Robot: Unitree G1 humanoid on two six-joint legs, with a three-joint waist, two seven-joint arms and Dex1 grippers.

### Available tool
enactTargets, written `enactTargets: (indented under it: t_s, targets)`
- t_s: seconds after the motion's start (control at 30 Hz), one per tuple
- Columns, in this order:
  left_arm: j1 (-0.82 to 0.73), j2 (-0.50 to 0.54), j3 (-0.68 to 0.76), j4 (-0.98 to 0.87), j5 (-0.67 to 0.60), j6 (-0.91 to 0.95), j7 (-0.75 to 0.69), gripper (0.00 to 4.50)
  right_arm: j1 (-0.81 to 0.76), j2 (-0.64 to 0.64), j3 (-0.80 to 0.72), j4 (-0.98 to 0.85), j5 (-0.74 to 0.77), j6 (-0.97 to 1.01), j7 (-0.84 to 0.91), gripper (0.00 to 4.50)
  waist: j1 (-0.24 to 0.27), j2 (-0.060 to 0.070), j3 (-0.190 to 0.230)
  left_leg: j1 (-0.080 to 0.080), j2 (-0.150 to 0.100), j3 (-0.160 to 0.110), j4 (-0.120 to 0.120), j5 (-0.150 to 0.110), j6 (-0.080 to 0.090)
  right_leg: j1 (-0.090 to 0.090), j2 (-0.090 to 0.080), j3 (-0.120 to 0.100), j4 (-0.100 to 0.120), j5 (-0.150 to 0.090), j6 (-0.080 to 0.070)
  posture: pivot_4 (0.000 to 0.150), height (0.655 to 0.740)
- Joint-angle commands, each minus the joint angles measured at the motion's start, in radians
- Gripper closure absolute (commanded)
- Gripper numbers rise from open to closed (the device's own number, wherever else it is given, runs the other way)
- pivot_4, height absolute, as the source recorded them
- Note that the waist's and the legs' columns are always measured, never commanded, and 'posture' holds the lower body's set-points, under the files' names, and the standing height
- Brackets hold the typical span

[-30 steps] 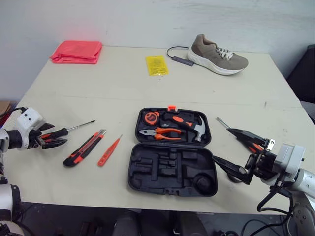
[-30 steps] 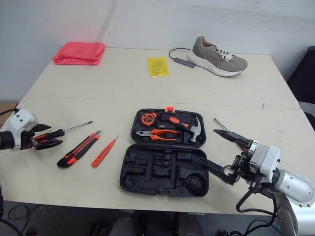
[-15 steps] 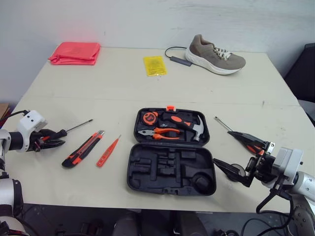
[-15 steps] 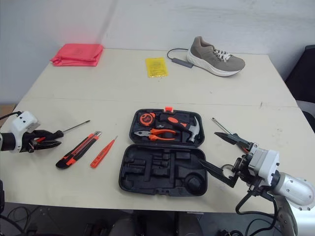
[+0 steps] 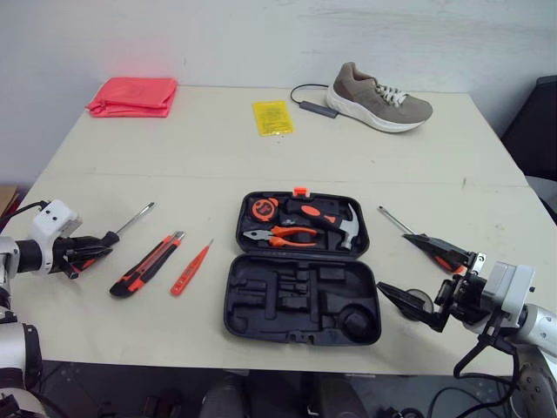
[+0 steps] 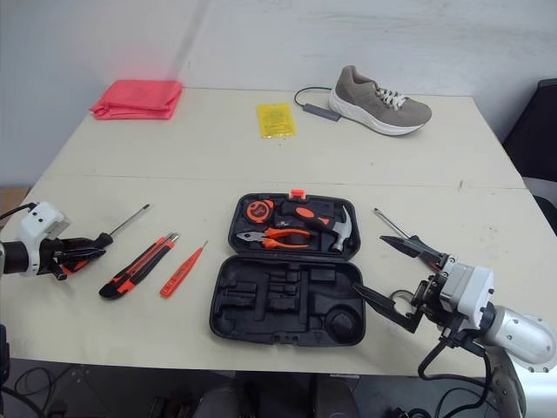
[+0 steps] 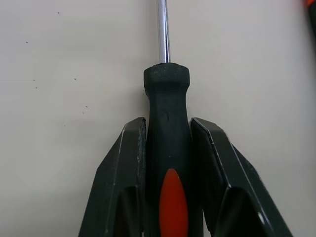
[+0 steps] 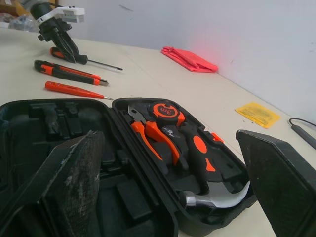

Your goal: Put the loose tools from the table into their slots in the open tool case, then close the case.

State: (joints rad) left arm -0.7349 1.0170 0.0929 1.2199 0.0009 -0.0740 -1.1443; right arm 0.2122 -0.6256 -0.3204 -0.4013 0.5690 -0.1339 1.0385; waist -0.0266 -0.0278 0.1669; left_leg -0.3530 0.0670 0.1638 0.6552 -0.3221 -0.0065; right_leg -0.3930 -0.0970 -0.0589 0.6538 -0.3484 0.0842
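**Black plastic tool case (image 5: 261, 306) open at the near middle of the beige table (image 5: 218, 148); one loose tool gripped**

The case's far half holds an orange-and-black tape measure (image 5: 265, 207), orange-handled pliers (image 5: 280, 235) and a steel-headed hammer (image 5: 335, 222). The moulded slots of its near half are unfilled. Left of the case lie a slim orange tester pen (image 5: 191, 268) and a black-and-orange utility knife (image 5: 146, 264), close together but apart.

Farther left, the left gripper (image 5: 97, 252) has its jaws clenched on the handle of a black-and-red screwdriver (image 7: 167, 123). The screwdriver's steel shaft points away from the gripper over the tabletop.

The right gripper (image 5: 394, 261) hovers just right of the case, jaws released and spread wide. Beside its far finger a second steel shaft (image 5: 396, 219) lies on the table, its handle largely hidden.
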Motion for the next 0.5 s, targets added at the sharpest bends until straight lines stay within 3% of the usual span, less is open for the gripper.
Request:
enactTargets:
  t_s: [0.03, 0.2, 0.5]
  targets:
    - [-0.008, -0.007, 0.044, -0.039, -0.049, -0.017, -0.028, 3.78, -0.003, -0.012, -0.024, -0.003, 0.003, -0.029, 0.014, 0.0, 0.001, 0.0, 0.0, 0.0, 0.0, 0.0, 0.0, 0.0, 0.0, 0.0, 0.0, 0.0, 0.0, 0.0, 0.0, 0.15, 0.74]
    - [-0.006, -0.001, 0.083, -0.264, -0.149, 0.017, -0.178, 3.78, 0.001, -0.022, -0.033, 0.015, 0.002, -0.049, 0.04, 0.0, 0.007, -0.006, 0.002, -0.005, 0.001, -0.003, 0.005, 0.0, 0.001, -0.001, 0.0, -0.003, 0.001, 0.0, 0.0, 0.15, 0.74]
    - [0.183, 0.009, 0.056, -1.03, -0.341, 0.298, -0.29, 3.78, 0.008, -0.063, -0.047, 0.078, 0.001, -0.078, 0.106, 0.0, 0.0, -0.006, 0.002, -0.006, 0.001, -0.002, 0.008, -0.002, 0.003, 0.0, -0.002, 0.0, 0.0, 0.0, 0.001, 0.15, 0.74]
